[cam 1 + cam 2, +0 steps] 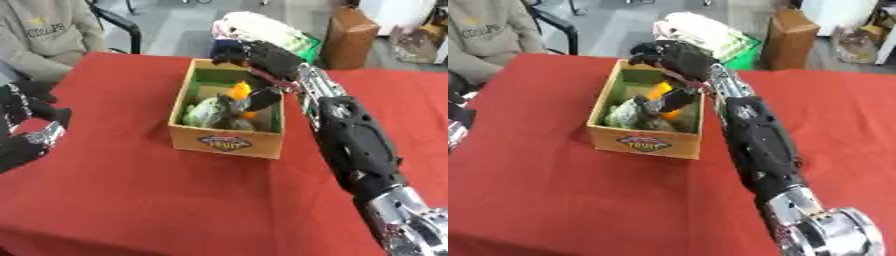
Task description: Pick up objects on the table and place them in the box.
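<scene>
Reaching in from the lower right, the robot's black right hand (262, 57) hangs over the far right corner of the open brown cardboard box (226, 142) in the left eye view, fingers curled downward toward the inside. A dark thumb or finger (267, 97) points down into the box, right against a small orange-and-yellow object (240, 91); whether the hand actually has hold of that object cannot be told. The box stands near the middle of the red tablecloth-covered table (131, 200), with a green lining on its inner walls and a coloured label on its near side. Inside lie a pale green rounded object (203, 113) at the left and some darker things beside it that are too blurred to make out. The robot's black left hand (26, 117) shows at the left edge, well apart from the box, with its fingers relaxed and nothing in them.

From the right eye view the right hand (671, 56) sits above the far rim of the box (645, 143), its long black-and-silver forearm (759, 145) running along the box's right side. The orange-and-yellow object (661, 91) is seen inside, below the curled fingers. Only a sliver of the left hand (455, 122) shows at the left edge.
</scene>
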`<state>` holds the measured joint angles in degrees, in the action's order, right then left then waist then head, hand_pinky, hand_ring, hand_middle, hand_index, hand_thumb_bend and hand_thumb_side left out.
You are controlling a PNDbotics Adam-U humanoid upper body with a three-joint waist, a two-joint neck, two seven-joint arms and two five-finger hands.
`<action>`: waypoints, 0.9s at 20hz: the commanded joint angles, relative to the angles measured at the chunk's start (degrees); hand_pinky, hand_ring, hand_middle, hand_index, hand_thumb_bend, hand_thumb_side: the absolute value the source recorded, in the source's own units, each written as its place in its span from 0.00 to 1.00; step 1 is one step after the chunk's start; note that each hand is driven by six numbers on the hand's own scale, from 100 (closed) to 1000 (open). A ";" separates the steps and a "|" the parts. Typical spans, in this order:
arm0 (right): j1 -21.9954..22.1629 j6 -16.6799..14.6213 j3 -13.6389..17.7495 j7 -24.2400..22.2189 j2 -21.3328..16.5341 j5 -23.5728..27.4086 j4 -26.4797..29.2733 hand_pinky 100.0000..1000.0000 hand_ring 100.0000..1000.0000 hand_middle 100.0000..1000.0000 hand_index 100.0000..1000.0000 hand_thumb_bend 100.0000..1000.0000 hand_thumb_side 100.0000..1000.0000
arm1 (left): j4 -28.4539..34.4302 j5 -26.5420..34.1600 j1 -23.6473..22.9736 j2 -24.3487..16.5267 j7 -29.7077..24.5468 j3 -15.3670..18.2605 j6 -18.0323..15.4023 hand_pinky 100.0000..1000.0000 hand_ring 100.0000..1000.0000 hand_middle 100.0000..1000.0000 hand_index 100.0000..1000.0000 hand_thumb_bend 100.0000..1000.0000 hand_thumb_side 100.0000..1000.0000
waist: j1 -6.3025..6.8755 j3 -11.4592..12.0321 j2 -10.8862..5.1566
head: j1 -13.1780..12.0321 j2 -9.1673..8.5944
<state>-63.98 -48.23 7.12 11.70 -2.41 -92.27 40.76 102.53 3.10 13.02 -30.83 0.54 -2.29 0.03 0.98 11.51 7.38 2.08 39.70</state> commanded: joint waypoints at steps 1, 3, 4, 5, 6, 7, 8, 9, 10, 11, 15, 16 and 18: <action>-1.16 1.50 0.64 1.01 -0.73 -0.61 1.78 0.68 0.82 0.92 0.89 0.33 0.69 | 1.08 0.13 0.68 -1.48 -0.07 0.42 0.00 0.57 0.53 0.53 0.71 0.26 0.09 | 0.27 -0.23 -0.74 | 0.03 -0.57; -1.26 2.29 0.69 1.87 -1.34 0.17 1.96 0.67 0.81 0.91 0.89 0.32 0.67 | 1.02 0.10 0.60 -1.48 -0.05 0.46 0.00 0.57 0.53 0.53 0.71 0.26 0.09 | 0.16 -0.58 -0.76 | -0.08 -0.52; -1.33 2.40 0.61 2.28 -1.77 0.75 2.10 0.67 0.80 0.90 0.89 0.32 0.67 | 0.97 0.07 0.52 -1.49 -0.02 0.50 0.01 0.57 0.53 0.53 0.71 0.26 0.09 | 0.13 -0.80 -0.77 | -0.13 -0.49; -1.38 2.37 0.48 2.59 -2.26 1.44 2.22 0.65 0.78 0.87 0.87 0.29 0.65 | 0.93 0.02 0.44 -1.49 0.04 0.57 0.02 0.57 0.53 0.53 0.71 0.26 0.09 | 0.10 -1.07 -0.77 | -0.19 -0.46; -1.41 2.07 0.24 2.78 -2.89 2.31 2.29 0.63 0.77 0.86 0.87 0.28 0.64 | 0.87 -0.03 0.31 -1.49 0.14 0.68 0.02 0.57 0.53 0.53 0.71 0.26 0.09 | 0.08 -1.44 -0.79 | -0.36 -0.44; -1.39 1.61 -0.02 2.92 -3.55 3.35 2.37 0.61 0.75 0.84 0.86 0.27 0.62 | 0.81 -0.08 0.15 -1.50 0.25 0.79 0.03 0.57 0.53 0.53 0.71 0.26 0.09 | 0.08 -1.85 -0.81 | -0.55 -0.38; -1.29 1.08 -0.24 3.00 -4.24 4.62 2.38 0.60 0.74 0.83 0.86 0.26 0.61 | 0.77 -0.14 -0.03 -1.53 0.35 0.89 0.03 0.57 0.53 0.53 0.71 0.26 0.09 | 0.09 -2.30 -0.83 | -0.70 -0.35; -1.15 0.58 -0.41 2.94 -4.94 6.11 2.33 0.58 0.73 0.82 0.86 0.25 0.59 | 0.74 -0.20 -0.20 -1.56 0.45 0.99 0.02 0.57 0.53 0.53 0.71 0.26 0.09 | 0.10 -2.80 -0.85 | -0.78 -0.31; -0.96 0.07 -0.51 2.77 -5.63 7.95 2.17 0.56 0.72 0.81 0.86 0.24 0.56 | 0.70 -0.22 -0.38 -1.57 0.55 1.09 0.00 0.57 0.53 0.53 0.71 0.26 0.09 | 0.14 -3.38 -0.89 | -0.87 -0.27; -0.81 -0.37 -0.64 2.34 -6.29 9.95 1.98 0.55 0.71 0.80 0.85 0.23 0.54 | 0.66 -0.28 -0.52 -1.58 0.64 1.18 0.00 0.57 0.53 0.53 0.71 0.26 0.09 | 0.17 -3.87 -0.92 | -0.99 -0.23; 0.37 -0.22 -0.97 -2.43 -9.44 22.85 1.05 0.47 0.65 0.75 0.84 0.00 0.38 | 0.44 -0.57 -1.13 -1.51 0.97 1.48 0.02 0.57 0.53 0.53 0.71 0.26 0.09 | 0.36 -6.15 -1.00 | -1.65 0.06; 0.73 0.06 -1.27 -4.37 -10.32 26.67 1.39 0.46 0.65 0.74 0.84 0.00 0.37 | 0.38 -0.65 -1.29 -1.48 1.02 1.53 0.02 0.57 0.53 0.53 0.71 0.26 0.09 | 0.41 -6.73 -1.01 | -1.77 0.13; 1.52 0.72 -1.96 -8.44 -11.98 33.79 2.92 0.45 0.63 0.73 0.83 0.00 0.35 | 0.23 -0.82 -1.62 -1.41 1.18 1.70 0.02 0.57 0.53 0.53 0.71 0.26 0.09 | 0.51 -7.65 -1.01 | -2.02 0.11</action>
<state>-61.34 -47.72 5.51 5.24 -12.22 -62.73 42.00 102.30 2.52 11.03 -30.81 1.38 -1.54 0.17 1.37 3.64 7.29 0.35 39.76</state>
